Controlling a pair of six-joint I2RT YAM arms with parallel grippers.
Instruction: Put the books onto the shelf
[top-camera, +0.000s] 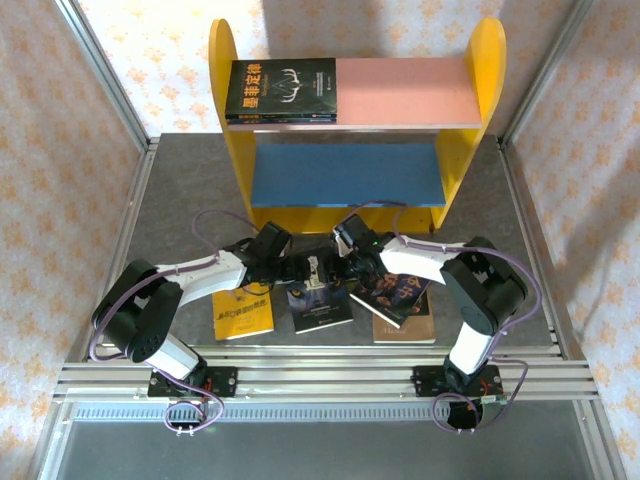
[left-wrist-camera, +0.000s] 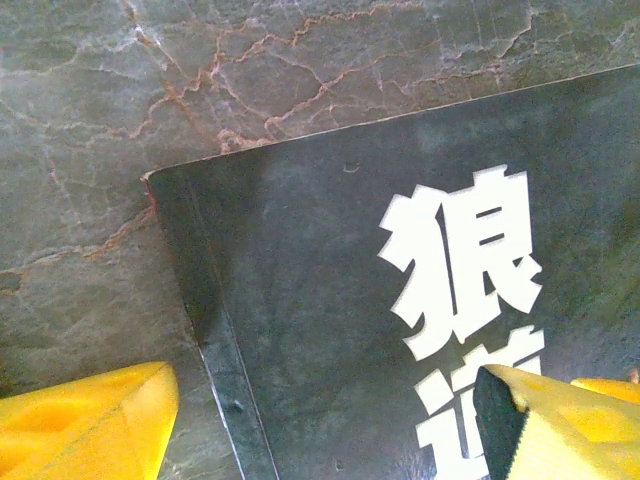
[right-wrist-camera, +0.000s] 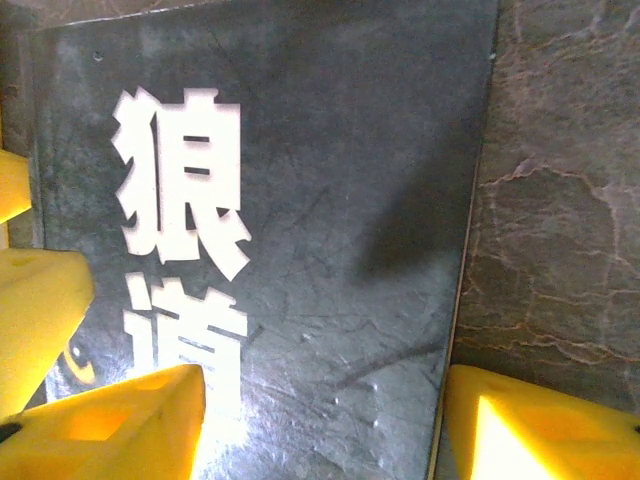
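The left tool (top-camera: 298, 268) and right tool (top-camera: 338, 268) face each other over a dark book (top-camera: 320, 308) before the shelf (top-camera: 224, 110).

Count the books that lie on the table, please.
4: a yellow book at the left, a dark book in the middle, a second dark book at the right, lying on a brown book. More may be hidden.

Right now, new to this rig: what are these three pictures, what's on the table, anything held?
Two robot arms are bolted at a table's near edge. One picture looks down from behind them; the other two come from wrist cameras. The shelf holds dark books on its pink board. On the table lie a yellow book, a brown book under a dark book, and a black book at centre. The left claw and right claw stand open over its opposite edges; nothing looks gripped.
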